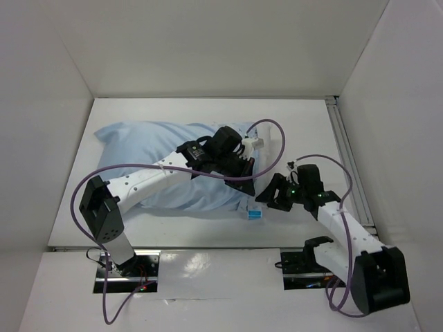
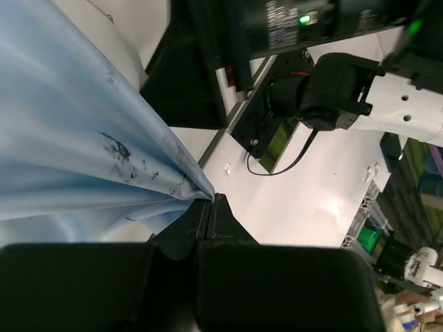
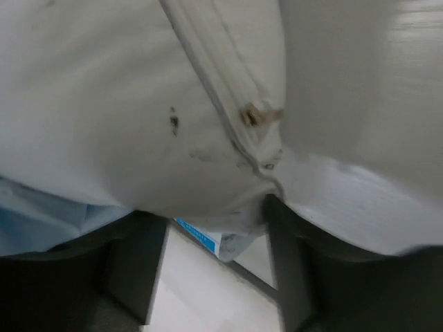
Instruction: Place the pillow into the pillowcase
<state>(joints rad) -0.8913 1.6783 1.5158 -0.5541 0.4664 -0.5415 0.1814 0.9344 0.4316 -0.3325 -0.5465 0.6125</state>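
Overhead view, read from 9 o'clock toward 3 o'clock. We are looking at the pillowcase, a thin, light blue, softly wrinkled sack that is lying plump across the white table. Its fullness is suggesting to us that most of the filling is already sitting inside. At the sack's 3 o'clock end the left gripper is reaching over the cloth. Its wrist view is showing the jaws pressed fully together on a gathered fold of the blue fabric, which is fanning away from the pinch in taut pleats flecked with small dark specks. We are reading this hold as a way of lifting and stretching the mouth so that the stuffing can slide past the hem. Toward 5 o'clock from that pinch, a small blue-and-white tag is poking out at the sack's near corner, marking where the pillow is protruding. The right gripper, just beside it at 3 o'clock, is partly open and closing. In its wrist view the pillow's white, stuffed, piped corner is bulging between the dark fingers, though we cannot tell whether they are pressing on it. We are judging the remaining step to be tucking this last corner in.
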